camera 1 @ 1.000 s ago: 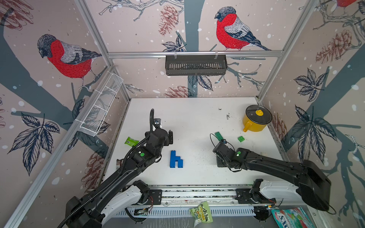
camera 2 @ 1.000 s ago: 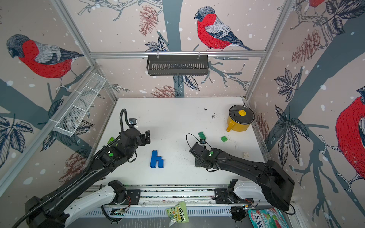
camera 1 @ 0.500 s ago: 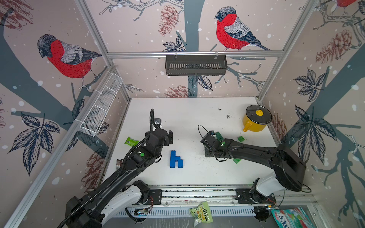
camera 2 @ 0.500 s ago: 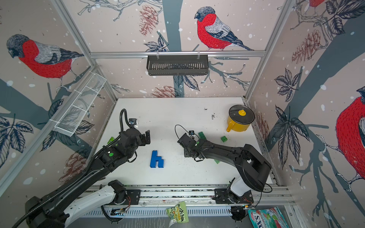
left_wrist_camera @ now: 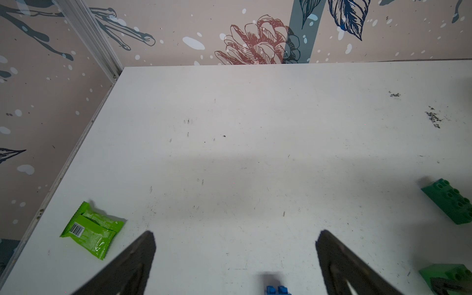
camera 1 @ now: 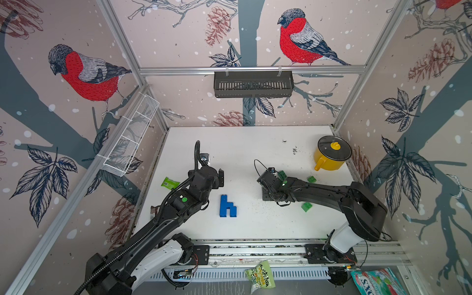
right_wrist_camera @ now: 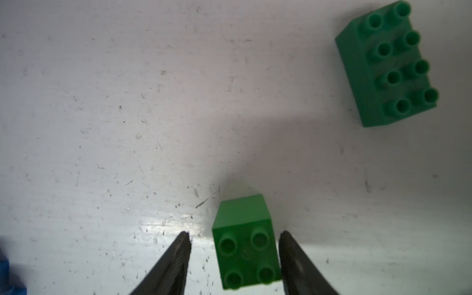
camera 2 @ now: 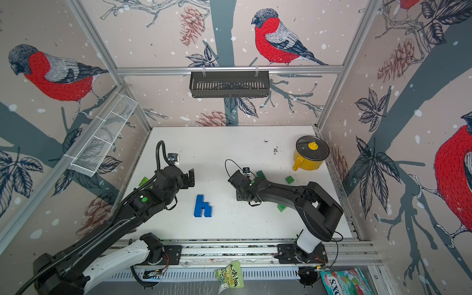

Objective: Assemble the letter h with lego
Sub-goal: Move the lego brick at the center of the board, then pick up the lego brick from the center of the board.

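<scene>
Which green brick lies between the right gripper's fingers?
The square four-stud brick; the right gripper stands open around it. The long eight-stud brick lies apart.

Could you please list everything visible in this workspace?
Letter h: one, blue, flat on table, front centre.
Long brick: one, green, by right arm.
Square bricks: three, green; one inside the right tool, two near the right arm.
Pot: one, yellow, dark lid, back right.
Packet: one, light green, left edge.
Baskets: two; black on back wall, white on left wall.
Snack bags: two, colourful, below front rail.
Tools: two, black; left tool open, empty; right tool open around that brick.
</scene>
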Robot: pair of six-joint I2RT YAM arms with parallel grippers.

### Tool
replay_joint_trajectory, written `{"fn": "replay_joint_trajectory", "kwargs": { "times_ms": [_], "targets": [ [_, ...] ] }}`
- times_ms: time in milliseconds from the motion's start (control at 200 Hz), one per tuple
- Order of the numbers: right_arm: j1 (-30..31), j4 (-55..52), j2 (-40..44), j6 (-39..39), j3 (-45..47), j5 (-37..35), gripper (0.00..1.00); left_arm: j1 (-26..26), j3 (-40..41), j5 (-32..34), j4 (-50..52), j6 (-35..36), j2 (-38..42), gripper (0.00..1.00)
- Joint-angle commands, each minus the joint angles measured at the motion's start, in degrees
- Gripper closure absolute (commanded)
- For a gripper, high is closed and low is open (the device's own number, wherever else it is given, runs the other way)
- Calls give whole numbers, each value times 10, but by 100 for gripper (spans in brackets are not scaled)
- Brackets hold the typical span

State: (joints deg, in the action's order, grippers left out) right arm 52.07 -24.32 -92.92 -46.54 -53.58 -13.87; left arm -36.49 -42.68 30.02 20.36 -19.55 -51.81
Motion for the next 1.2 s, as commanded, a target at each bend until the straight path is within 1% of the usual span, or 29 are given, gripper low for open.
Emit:
{"fn": "replay_joint_trajectory", "kwargs": {
  "times_ms": [0, 75, 190, 325, 390, 495, 560, 725, 820, 985, 1196],
  "targets": [
    [0, 4, 6, -3, -6, -2, 26, 2, -3, 0, 3, 1, 0, 2],
    [0, 7, 25, 0, -7, 0, 13, 2, -3, -1, 3, 1, 0, 2],
    [-1, -6, 61, 7, -14, -2, 0, 2, -2, 0, 3, 2, 0, 2],
    [-25, -27, 129, 16, 12, -10, 0, 2, -3, 0, 4, 1, 3, 2],
    [-60, -30, 169, 21, 44, 2, 1, 2, -3, -1, 3, 0, 7, 2],
    [-134, -36, 240, 28, 105, 34, 1, 2, 2, -7, -2, -2, 15, 2],
    [-170, -43, 285, 33, 137, 35, 1, 2, 0, -5, 1, -4, 16, 2],
    [-211, -37, 373, 28, 200, 9, 1, 2, -3, -14, 2, -3, 6, 2],
    [-215, -28, 383, 15, 220, 7, 1, 2, -4, -15, 5, -3, 1, 2],
    [-215, -23, 358, -5, 244, -11, 1, 2, -3, -15, 5, -1, 2, 2],
    [-210, -20, 341, -14, 254, 6, 0, 1, -3, -16, 3, 0, -1, 2]
  ]
}}
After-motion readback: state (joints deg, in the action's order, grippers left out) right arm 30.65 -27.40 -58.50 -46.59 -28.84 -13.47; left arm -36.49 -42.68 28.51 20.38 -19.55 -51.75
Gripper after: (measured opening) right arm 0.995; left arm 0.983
